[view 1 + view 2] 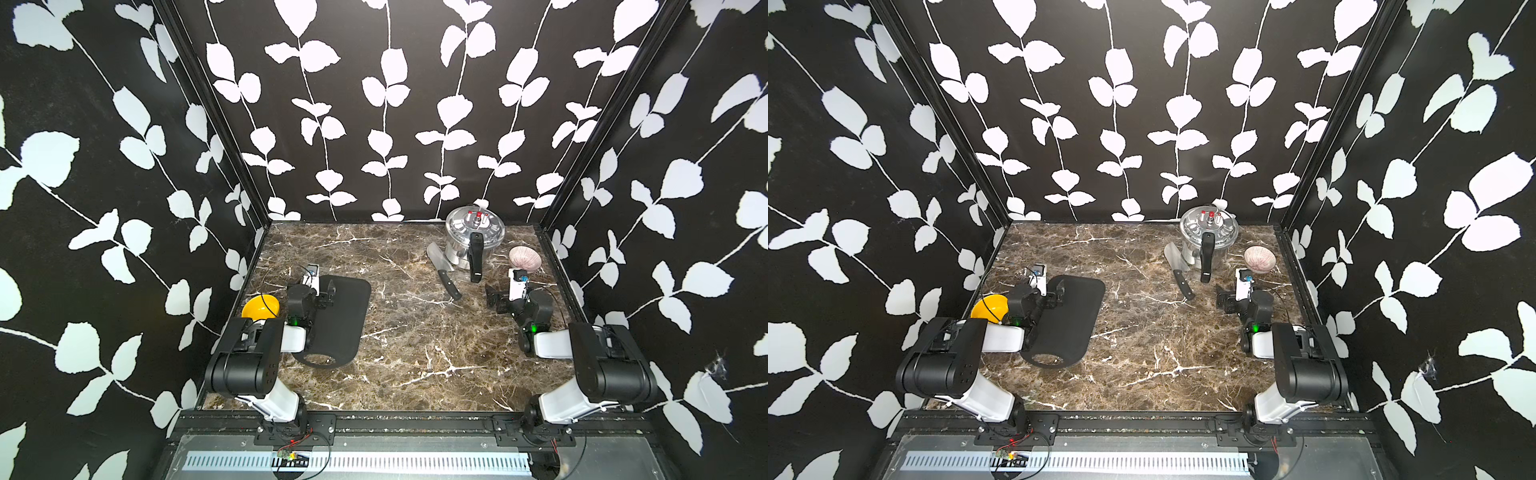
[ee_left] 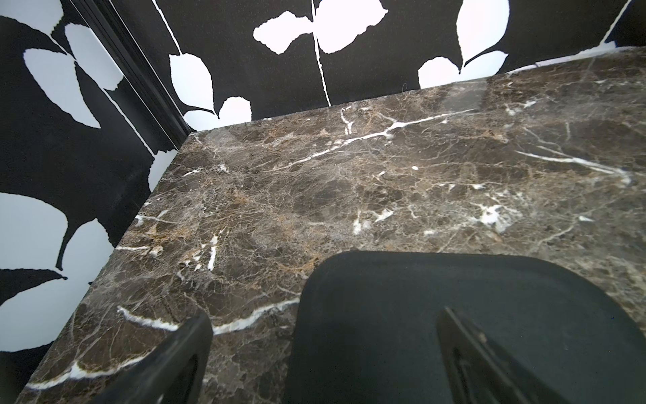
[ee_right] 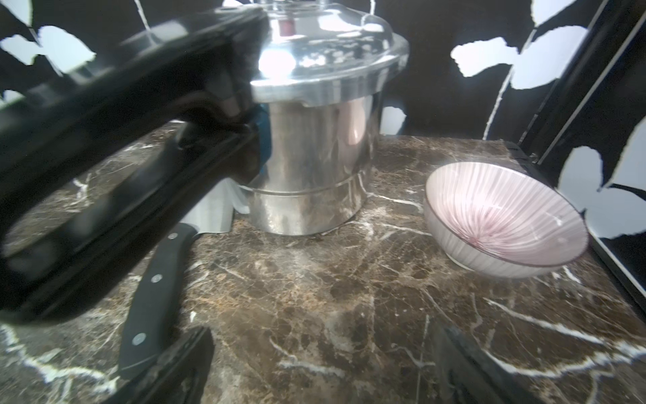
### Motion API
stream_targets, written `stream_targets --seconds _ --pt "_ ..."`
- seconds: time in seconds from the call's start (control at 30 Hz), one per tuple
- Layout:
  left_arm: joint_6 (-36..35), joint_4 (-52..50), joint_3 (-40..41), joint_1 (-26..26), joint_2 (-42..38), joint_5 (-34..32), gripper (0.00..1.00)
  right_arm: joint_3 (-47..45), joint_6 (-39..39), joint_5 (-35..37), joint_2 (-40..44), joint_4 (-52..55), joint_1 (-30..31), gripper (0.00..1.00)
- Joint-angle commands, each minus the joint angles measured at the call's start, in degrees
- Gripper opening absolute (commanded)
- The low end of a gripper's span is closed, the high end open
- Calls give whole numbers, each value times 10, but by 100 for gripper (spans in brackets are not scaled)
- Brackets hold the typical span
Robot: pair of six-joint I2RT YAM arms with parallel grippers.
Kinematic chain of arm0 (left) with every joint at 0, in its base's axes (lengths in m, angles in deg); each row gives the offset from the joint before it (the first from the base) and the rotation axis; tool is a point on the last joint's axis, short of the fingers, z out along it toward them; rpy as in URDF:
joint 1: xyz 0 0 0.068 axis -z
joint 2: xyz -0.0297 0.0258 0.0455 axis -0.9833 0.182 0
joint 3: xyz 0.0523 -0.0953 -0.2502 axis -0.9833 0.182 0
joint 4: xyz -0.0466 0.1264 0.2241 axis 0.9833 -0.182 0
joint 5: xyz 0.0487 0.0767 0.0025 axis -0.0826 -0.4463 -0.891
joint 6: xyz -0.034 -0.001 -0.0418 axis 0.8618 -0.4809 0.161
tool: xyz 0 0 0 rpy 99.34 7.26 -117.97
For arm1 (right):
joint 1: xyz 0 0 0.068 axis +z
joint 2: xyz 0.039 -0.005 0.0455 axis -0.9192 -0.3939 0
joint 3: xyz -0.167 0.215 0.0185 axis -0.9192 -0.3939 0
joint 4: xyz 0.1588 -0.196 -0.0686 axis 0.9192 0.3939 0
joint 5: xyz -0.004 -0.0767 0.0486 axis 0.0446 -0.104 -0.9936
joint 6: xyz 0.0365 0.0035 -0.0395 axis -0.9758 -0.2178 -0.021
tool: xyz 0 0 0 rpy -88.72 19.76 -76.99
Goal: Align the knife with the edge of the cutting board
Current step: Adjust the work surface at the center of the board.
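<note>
The knife [image 1: 443, 270] [image 1: 1179, 272] lies flat on the marble at the back right, its silver blade close against the steel pot and its black riveted handle [image 3: 153, 290] pointing toward the front. The matte-black cutting board [image 1: 340, 316] [image 1: 1073, 316] [image 2: 437, 307] lies at the left, loop cutout toward the front. My left gripper [image 1: 327, 294] [image 2: 325, 318] is open above the board's far left corner, one finger over the board and one over the marble. My right gripper [image 1: 496, 300] [image 3: 323, 334] is open over bare marble just right of the knife handle's end, with nothing between its fingers.
A steel pressure pot [image 1: 473, 237] [image 3: 314, 157] stands at the back right; its long black handle [image 1: 476, 259] juts forward beside the knife. A pink ribbed bowl [image 1: 525, 257] [image 3: 503, 227] stands upright right of it. A yellow bowl [image 1: 259, 307] sits by the left wall.
</note>
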Motion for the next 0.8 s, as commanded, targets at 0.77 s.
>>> stream_targets --seconds 0.77 --pt "252 -609 -283 -10 -102 47 99 134 -300 191 341 578 71 100"
